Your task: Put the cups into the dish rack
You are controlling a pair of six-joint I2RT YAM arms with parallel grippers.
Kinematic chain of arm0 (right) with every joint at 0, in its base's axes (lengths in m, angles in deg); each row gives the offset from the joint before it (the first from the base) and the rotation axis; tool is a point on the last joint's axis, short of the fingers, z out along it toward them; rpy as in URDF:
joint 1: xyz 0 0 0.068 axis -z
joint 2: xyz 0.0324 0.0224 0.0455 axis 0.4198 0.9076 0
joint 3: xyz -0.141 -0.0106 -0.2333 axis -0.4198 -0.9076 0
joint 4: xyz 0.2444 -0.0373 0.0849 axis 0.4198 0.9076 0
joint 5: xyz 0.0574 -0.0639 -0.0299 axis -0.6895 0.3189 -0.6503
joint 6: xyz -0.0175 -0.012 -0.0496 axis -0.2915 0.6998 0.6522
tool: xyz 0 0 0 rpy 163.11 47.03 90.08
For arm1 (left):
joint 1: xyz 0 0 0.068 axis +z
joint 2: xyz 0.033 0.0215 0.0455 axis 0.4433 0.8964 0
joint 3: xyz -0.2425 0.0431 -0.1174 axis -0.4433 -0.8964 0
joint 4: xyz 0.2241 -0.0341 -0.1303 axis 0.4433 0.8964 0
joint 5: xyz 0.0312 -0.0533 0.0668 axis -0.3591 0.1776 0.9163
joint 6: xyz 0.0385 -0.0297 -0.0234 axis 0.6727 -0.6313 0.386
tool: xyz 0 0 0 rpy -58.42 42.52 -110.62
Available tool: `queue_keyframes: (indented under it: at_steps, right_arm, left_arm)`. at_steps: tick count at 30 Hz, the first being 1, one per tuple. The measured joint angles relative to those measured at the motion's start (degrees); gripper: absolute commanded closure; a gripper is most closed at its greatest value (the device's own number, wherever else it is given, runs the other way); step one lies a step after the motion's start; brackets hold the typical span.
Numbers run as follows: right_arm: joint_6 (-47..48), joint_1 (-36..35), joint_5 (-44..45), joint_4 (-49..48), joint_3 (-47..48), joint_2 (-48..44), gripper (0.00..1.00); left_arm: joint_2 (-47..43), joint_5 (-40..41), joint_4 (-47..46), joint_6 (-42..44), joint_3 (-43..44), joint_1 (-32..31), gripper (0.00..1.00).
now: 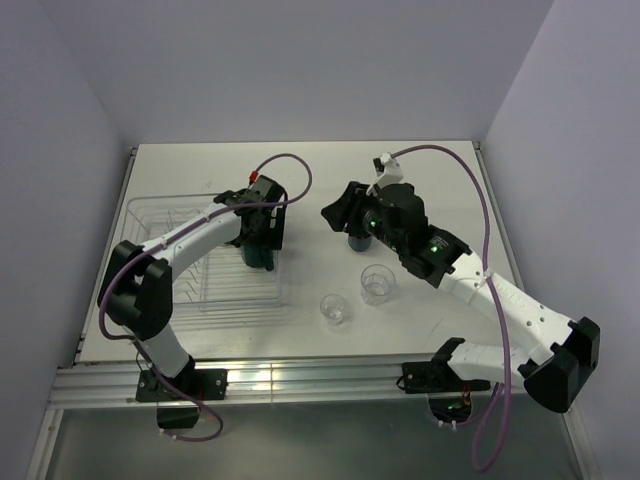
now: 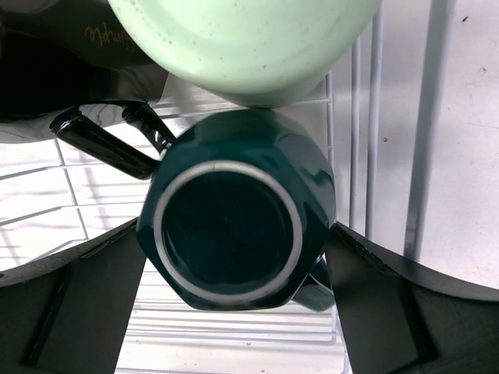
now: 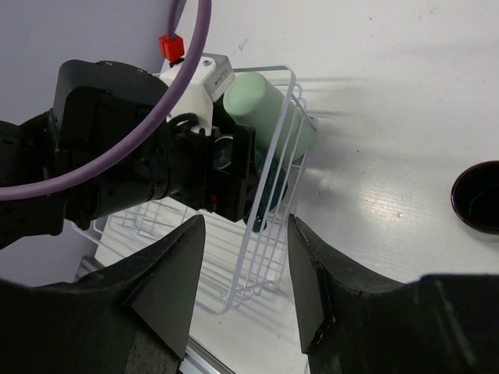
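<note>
Evidently the navy mug (image 3: 477,195) sits just right of the empty, parted right fingers (image 3: 168,288); left fingers (image 2: 86,304) stand released around the dark green mug (image 2: 230,234).

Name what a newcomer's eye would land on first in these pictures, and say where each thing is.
The dark green mug stands out, upside down in the dish rack at the left of the table, between the spread fingers of the left gripper, with the mint green tumbler right beside it. Two clear tumblers stand near the table's middle, on the near side of the right gripper.
</note>
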Motion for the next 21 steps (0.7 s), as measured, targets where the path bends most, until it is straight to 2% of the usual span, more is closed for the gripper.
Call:
queue_keyframes:
  at_steps: [14, 21]
  right_arm:
    - [0.7, -0.4, 0.3, 1.5, 2.7, 2.2, 0.46]
    - [1.7, -0.6, 3.6, 5.3, 5.3, 4.5, 0.47]
  left_arm:
    - [-5.7, -1.0, 0.3, 0.0, 0.0, -0.1, 0.03]
    - [-9.9, -1.4, 1.1, 0.0, 0.1, -0.1, 0.03]
